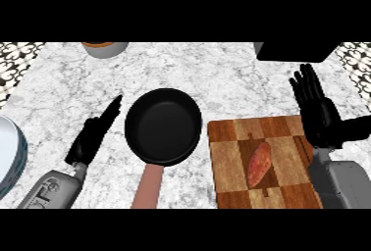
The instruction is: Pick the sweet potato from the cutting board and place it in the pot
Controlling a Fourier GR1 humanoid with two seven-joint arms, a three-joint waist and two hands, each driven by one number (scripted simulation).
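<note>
Head view looks steeply down on the marble worktop, and I read it from the left. At the far left edge a stack of pale plates pokes into view, out of the way of anything I need. Next comes my left hand, fingers straight and together, pointing up and away just beside the pan's left rim; it holds nothing and I judge it is simply parked there so it does not block the drop zone. At the top, a grey container with an orange rim stands well apart from the work. The pot, which here looks like a shallow black pan with a pinkish handle running toward me, sits in the middle with its mouth open and nothing in it, so it is ready to receive. Just right of it lies the wooden cutting board, close enough that the carry should be short. The sweet potato lies on the board's centre, long axis nearly toward me, untouched. My right hand hangs past the board's far right corner, fingers spread and straight, thumb out to the side, gripping nothing. A dark box sits at the top right. I judge the pick has not begun; the right hand must come back over the board.
</note>
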